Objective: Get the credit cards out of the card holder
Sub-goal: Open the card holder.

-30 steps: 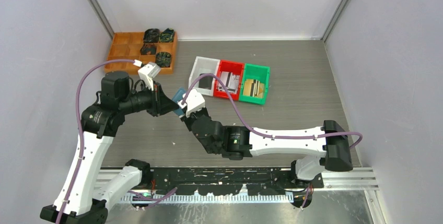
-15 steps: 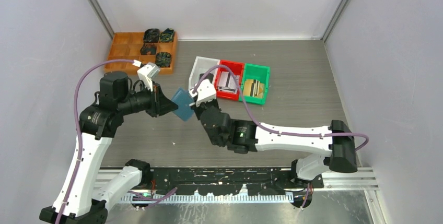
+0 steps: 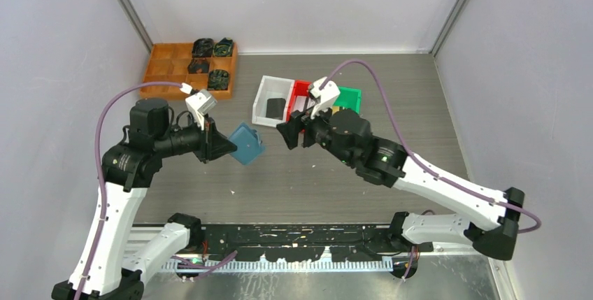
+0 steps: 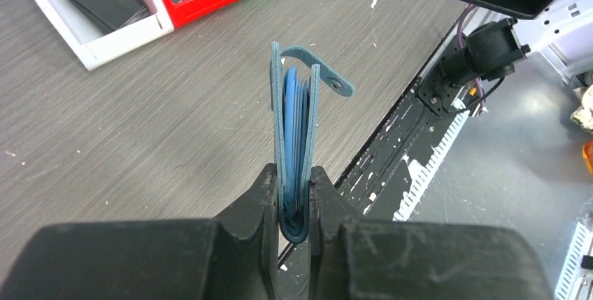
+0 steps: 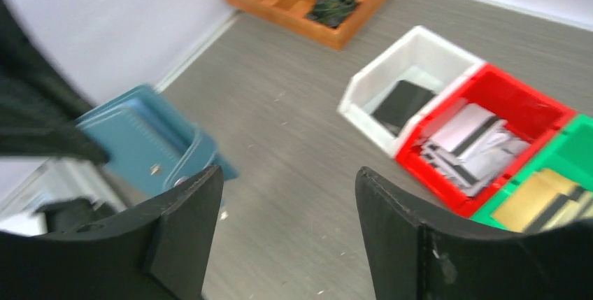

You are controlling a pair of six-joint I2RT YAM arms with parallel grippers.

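Left gripper point(image 4: 294, 182) tight on card holder point(image 3: 246, 144), contents point(image 4: 296, 118) edge-on, indistinct; right gripper point(image 5: 288, 177) wide, empty.

I logged the grey table point(image 3: 398, 97) carrying a wooden tray point(image 3: 162, 69) and adjoining white bin point(image 3: 261, 97), red bin point(image 5: 531, 91) and green bin point(image 5: 577, 143).

The right gripper point(image 5: 287, 181) has its fingers wide apart. The slate-blue card holder point(image 5: 140, 143) appears at left. The white bin point(image 5: 412, 38), red bin point(image 5: 517, 87) and green bin point(image 5: 577, 143) adjoin in a row at right.
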